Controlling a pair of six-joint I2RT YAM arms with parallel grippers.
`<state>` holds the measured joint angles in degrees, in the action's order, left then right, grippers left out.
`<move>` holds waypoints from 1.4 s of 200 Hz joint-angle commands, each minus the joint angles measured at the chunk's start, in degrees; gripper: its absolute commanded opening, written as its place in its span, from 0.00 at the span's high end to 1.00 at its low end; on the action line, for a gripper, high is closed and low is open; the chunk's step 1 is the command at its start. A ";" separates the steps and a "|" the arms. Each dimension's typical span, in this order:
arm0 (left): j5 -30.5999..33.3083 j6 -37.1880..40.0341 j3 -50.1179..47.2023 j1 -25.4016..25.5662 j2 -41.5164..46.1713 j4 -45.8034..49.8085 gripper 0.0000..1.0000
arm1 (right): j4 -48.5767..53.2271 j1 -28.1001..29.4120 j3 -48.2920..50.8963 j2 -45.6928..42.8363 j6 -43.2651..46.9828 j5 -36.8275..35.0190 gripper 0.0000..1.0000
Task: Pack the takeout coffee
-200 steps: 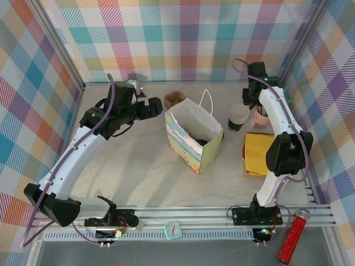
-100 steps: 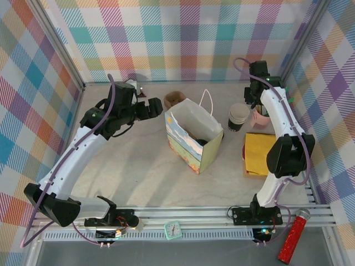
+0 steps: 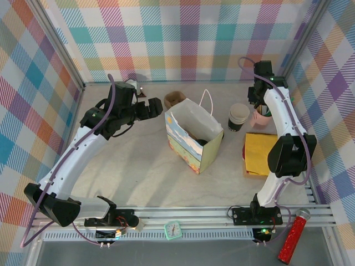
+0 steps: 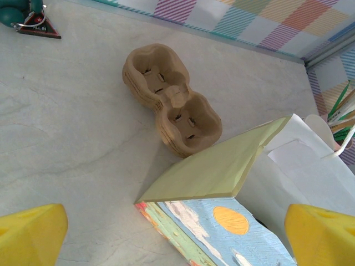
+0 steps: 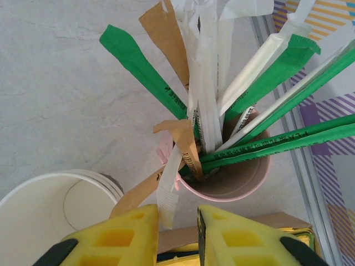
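The takeout coffee [image 3: 203, 142] is one cup, and all I see of it from above is a dark round patch low inside the paper bag [image 3: 186, 147], against the wall nearer my right arm; whether it stands upright I cannot tell. There is one bag, upright and open-mouthed in the middle of the table between my two arms, its painted side towards my bases. Just behind its far corner lies one brown pulp carrier [image 4: 172, 111] with two wells. To the bag's right stands one stack of cups [image 3: 238, 116], lidless; touching or nearly touching that is one pink cup [image 5: 233, 183] crammed with green, white and brown sticks [image 5: 138, 66], too crowded to count. Nearer my bases, beside the right arm, lies one flat yellow pack [image 3: 259, 152].

My left gripper [image 3: 153, 106] hangs over the bare table just left of the bag, by the carrier; its yellow fingers [image 4: 33, 233] stand as wide apart as they go, with nothing between them and nothing touched.

My right gripper [image 5: 177, 221] hangs right over the pink cup's near rim; its jaws are drawn in to a narrow gap, not touching each other; the lower end of one white wrapper hangs into that gap beside one finger, and the gap is wider than the wrapper, so I have hold of nothing.
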<state>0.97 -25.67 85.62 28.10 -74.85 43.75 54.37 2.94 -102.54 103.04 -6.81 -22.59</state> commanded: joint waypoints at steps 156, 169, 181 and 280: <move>-0.04 0.05 0.34 0.56 0.76 -0.24 0.00 | 1.00 -0.10 1.62 -11.34 -0.92 1.67 1.00; -0.09 -0.03 0.30 0.56 1.00 -0.28 0.00 | 1.26 -0.06 1.64 -13.24 -1.06 2.14 1.00; -0.03 -0.04 0.25 0.56 1.20 -0.28 0.00 | 1.29 -0.08 1.57 -15.12 -1.02 2.67 0.99; 2.21 0.73 1.71 0.56 1.90 0.55 0.00 | 0.56 -0.13 -1.14 -33.74 -3.41 17.05 0.99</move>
<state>1.80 -25.65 85.67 28.10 -73.97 43.81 55.72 2.94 -102.02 74.35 -8.62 -11.66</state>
